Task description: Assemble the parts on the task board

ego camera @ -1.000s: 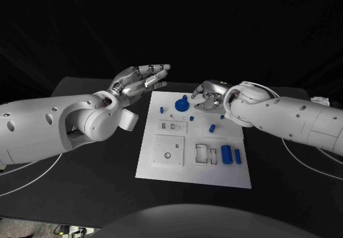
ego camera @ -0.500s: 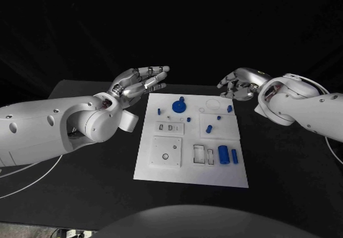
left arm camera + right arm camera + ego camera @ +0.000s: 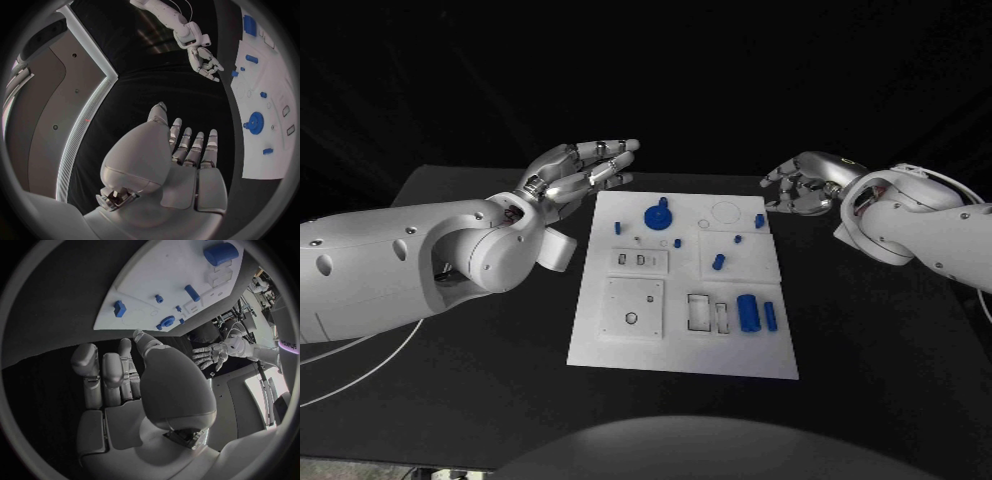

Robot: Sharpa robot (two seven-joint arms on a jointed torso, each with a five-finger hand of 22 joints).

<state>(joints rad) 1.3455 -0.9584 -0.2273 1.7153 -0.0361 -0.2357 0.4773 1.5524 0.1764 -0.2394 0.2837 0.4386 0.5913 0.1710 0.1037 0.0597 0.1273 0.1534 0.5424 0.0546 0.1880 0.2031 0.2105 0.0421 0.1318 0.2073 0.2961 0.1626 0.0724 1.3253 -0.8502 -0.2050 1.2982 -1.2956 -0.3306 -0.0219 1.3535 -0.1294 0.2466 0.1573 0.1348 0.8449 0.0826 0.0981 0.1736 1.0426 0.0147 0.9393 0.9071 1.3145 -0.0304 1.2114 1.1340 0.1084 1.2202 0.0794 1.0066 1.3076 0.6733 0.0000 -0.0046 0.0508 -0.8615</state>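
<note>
Hands (image 3: 581, 168) (image 3: 800, 184) hover empty, fingers loosely apart; blue gear (image 3: 655, 214) looks light, rigid, best pinched by its rim.

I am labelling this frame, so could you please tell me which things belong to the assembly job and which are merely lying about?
Job:
task board
blue gear
large blue cylinder
small blue pegs
left hand, right hand, both holding nothing

Lying about:
black table
cable
</note>
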